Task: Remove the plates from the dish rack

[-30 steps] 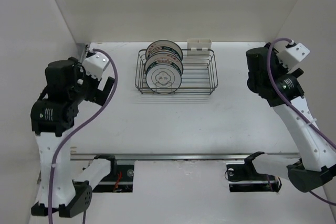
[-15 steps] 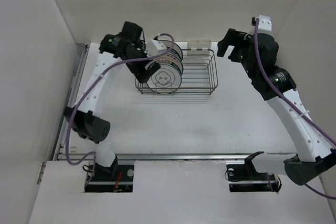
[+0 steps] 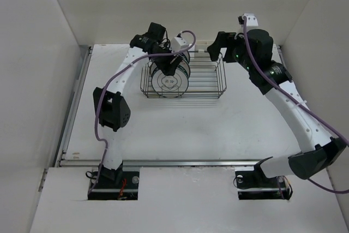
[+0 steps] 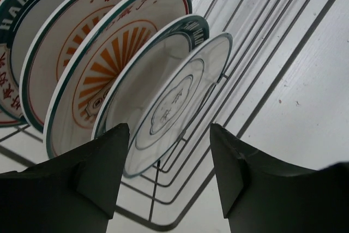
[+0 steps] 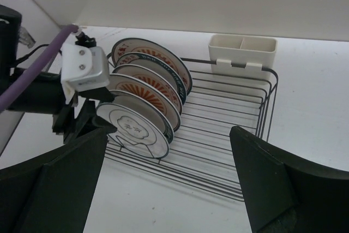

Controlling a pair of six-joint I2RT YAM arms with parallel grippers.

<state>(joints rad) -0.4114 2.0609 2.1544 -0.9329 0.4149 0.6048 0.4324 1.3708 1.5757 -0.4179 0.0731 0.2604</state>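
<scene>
Plates (image 4: 180, 96): likely stiff, slick, breakable; I'd pinch the front rim. Left gripper (image 4: 169, 135) half-open astride it, right gripper (image 5: 168, 135) wide; both empty.

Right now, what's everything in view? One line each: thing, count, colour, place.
plates: six by my count, white with teal rims, at least one with an orange sunburst; upright in the rack's left half
dish rack: one, dark wire; far middle of the table
holder: one, cream; clipped to the rack's far edge
table: one, white; under everything
cables: two, purple; one along each arm
left pincer: one, dark; jaws apart on either side of the front plate
right pincer: one, dark; open, above the rack's right side
</scene>
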